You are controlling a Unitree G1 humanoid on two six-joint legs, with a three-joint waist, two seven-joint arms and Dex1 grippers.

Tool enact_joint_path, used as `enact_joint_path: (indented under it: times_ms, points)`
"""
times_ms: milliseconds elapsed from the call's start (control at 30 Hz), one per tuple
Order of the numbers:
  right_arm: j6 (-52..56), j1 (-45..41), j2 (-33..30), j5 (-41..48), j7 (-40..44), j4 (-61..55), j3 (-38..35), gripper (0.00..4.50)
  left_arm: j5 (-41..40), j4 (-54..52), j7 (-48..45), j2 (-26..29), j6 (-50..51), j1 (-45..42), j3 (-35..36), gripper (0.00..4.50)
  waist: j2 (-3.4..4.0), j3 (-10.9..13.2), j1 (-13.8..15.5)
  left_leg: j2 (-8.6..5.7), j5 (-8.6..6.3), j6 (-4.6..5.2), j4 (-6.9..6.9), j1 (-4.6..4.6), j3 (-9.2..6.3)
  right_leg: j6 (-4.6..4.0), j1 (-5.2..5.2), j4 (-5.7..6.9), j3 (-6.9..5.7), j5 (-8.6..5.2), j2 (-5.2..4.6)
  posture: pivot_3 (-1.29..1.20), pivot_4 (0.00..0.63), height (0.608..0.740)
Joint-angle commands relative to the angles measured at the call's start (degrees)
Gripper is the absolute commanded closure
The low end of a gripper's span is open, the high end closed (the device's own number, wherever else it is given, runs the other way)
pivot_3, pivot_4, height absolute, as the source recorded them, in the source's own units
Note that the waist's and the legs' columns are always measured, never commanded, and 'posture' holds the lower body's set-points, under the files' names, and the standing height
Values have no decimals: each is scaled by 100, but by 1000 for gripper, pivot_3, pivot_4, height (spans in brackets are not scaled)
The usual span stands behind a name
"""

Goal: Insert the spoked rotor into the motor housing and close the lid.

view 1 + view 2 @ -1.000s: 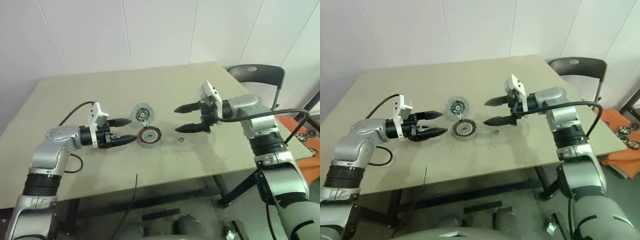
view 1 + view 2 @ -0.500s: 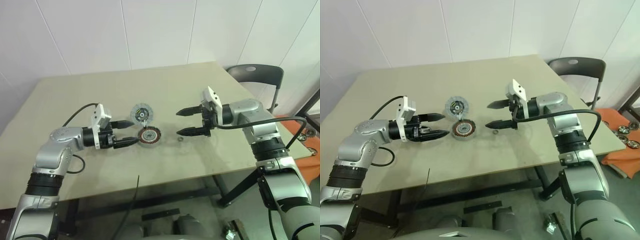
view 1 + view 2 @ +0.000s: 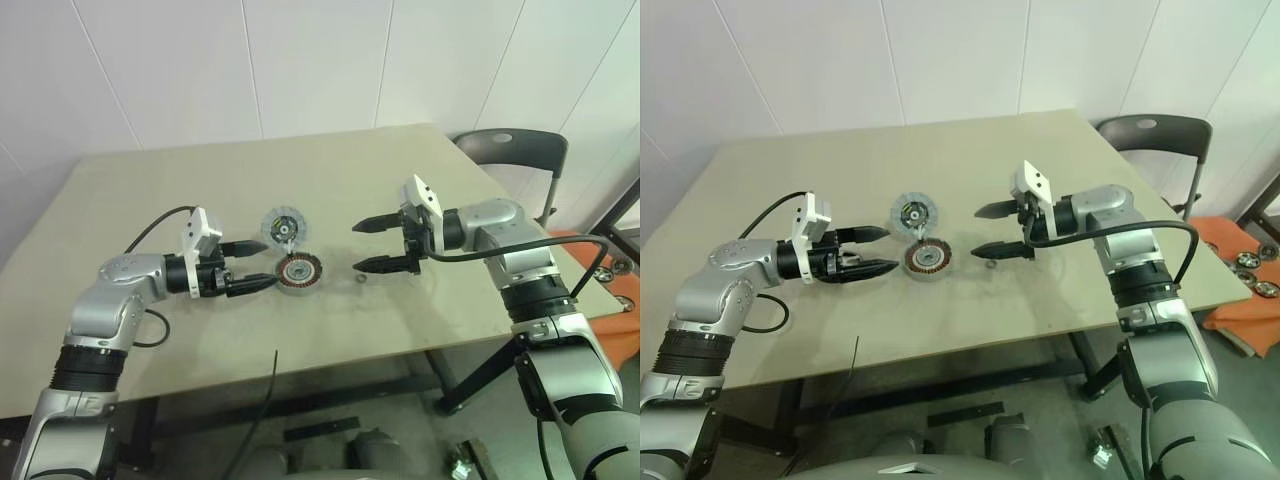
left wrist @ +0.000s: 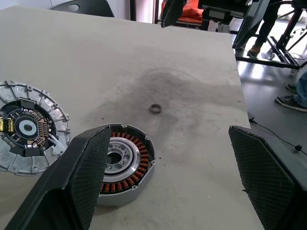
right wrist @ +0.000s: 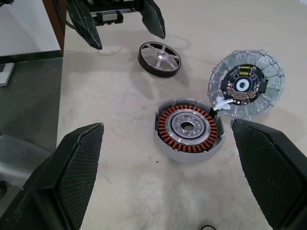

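We see two arms in silver-grey metallic shells with black bands at the joints. Each wrist section is black and carries a small white angular camera block on top. Left gripper (image 3: 255, 265) and right gripper (image 3: 368, 245): each has two long black tapered fingers. Up close the finger pads (image 5: 76, 165) show a fine cross-hatch mesh texture. A black cable loops from the left wrist back along the forearm, with another loop near the elbow. A thicker black cable runs from the right wrist along the right forearm.
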Motion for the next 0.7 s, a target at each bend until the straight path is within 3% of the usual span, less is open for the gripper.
enact_joint_path:
  times_ms: [33,700]
  points:
    - [-115,-179,-36,8,30,-46,-11,61,-24,-81,21,36,-107,-111,134,316,0,0,0,0,0,0,0,0,0,0,0,0,0,0,0,0,0,740]
    - [-106,-219,-3,8,-5,-43,-44,61,-2,40,-23,167,-155,-213,199,316,0,0,1,0,0,0,1,0,0,0,0,1,0,0,0,0,0,740]
